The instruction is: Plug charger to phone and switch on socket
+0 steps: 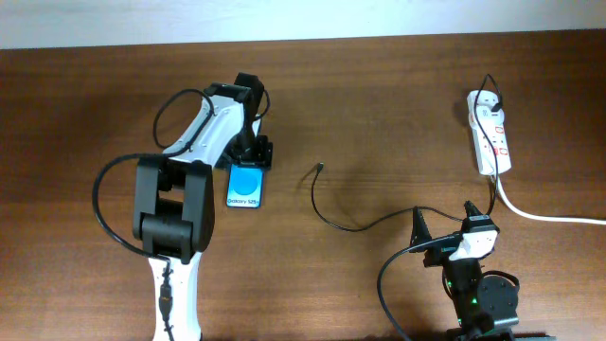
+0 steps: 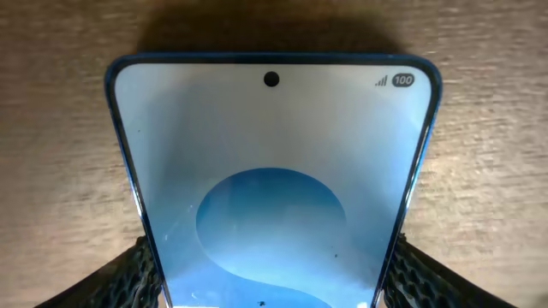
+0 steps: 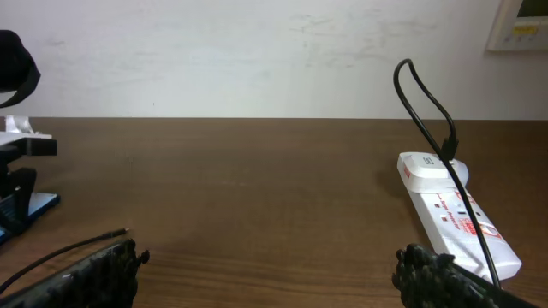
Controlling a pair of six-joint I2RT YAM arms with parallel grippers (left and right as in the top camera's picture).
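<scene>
The phone (image 1: 247,187) is held just off the table with its blue screen up. My left gripper (image 1: 254,152) is around its middle, and in the left wrist view (image 2: 272,269) both fingers press against the side edges of the phone (image 2: 270,154). The charger is a thin black cable (image 1: 333,221) whose plug tip (image 1: 322,168) lies loose on the table right of the phone. The tip also shows in the right wrist view (image 3: 120,233). The socket (image 1: 490,133) lies at the far right with the cable plugged into it. My right gripper (image 1: 445,225) is wide open and empty (image 3: 270,282).
The socket's thick white cord (image 1: 544,216) runs off the right edge. In the right wrist view the socket (image 3: 454,210) lies ahead to the right, with the black cable (image 3: 428,103) looping above it. A pale wall stands behind the table's far edge.
</scene>
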